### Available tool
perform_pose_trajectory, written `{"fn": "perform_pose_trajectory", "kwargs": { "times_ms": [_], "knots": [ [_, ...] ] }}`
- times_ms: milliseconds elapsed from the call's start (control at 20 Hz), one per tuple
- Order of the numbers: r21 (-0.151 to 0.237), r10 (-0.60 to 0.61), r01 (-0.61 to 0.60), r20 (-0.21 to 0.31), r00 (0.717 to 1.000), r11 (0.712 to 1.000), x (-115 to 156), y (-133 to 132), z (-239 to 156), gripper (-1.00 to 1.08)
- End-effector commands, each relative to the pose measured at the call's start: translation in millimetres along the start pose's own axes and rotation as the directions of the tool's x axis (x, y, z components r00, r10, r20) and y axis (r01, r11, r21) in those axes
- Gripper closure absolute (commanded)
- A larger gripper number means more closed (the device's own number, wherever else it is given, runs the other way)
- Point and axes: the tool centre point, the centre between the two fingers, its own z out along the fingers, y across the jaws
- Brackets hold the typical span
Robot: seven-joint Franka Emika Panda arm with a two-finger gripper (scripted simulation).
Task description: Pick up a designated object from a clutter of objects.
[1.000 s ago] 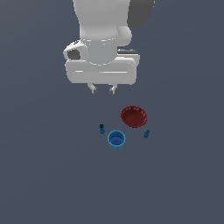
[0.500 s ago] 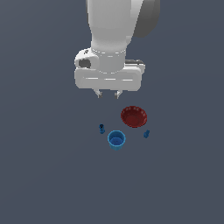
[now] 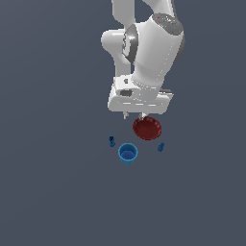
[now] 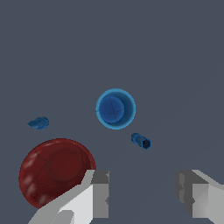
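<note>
The designated object, a dark red shallow bowl, sits upright on the grey floor at the exterior view's right side of the clutter of objects. My gripper hangs open just above the bowl's edge on the exterior view's left, with nothing between its fingers. In the wrist view the bowl lies beside one finger, partly hidden by it, and the gripper spans bare floor. The bright blue cup stands in front of the bowl, mouth up.
Two tiny blue pieces lie on either side of the cup: one toward the exterior view's left, the other toward its right. The wrist view shows the cup and both pieces.
The arm has swung toward the exterior view's right and come down, bringing the open gripper close above the red bowl. The objects have not moved.
</note>
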Motion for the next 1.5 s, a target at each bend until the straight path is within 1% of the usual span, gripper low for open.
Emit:
{"fn": "perform_pose_trajectory", "kwargs": {
  "times_ms": [0,150,300,450,600,800,1050,1250,1450],
  "knots": [
    [-0.042,-0.051,0.051,0.005,0.999,0.998,-6,-24,19,-0.20],
    [-0.087,-0.116,0.116,0.009,0.993,0.989,-16,-53,42,-0.20],
    [-0.126,-0.186,0.186,0.011,0.983,0.975,-29,-82,64,-0.20],
    [-0.157,-0.258,0.257,0.012,0.966,0.954,-45,-112,85,-0.20],
    [-0.180,-0.330,0.326,0.013,0.944,0.928,-64,-139,105,-0.20],
    [-0.197,-0.408,0.402,0.013,0.913,0.894,-87,-168,125,-0.20],
    [-0.205,-0.476,0.468,0.014,0.880,0.860,-110,-192,142,-0.20],
    [-0.207,-0.506,0.498,0.014,0.862,0.842,-122,-202,150,-0.20],
    [-0.207,-0.516,0.508,0.014,0.856,0.836,-126,-206,152,-0.20]
  ]
}}
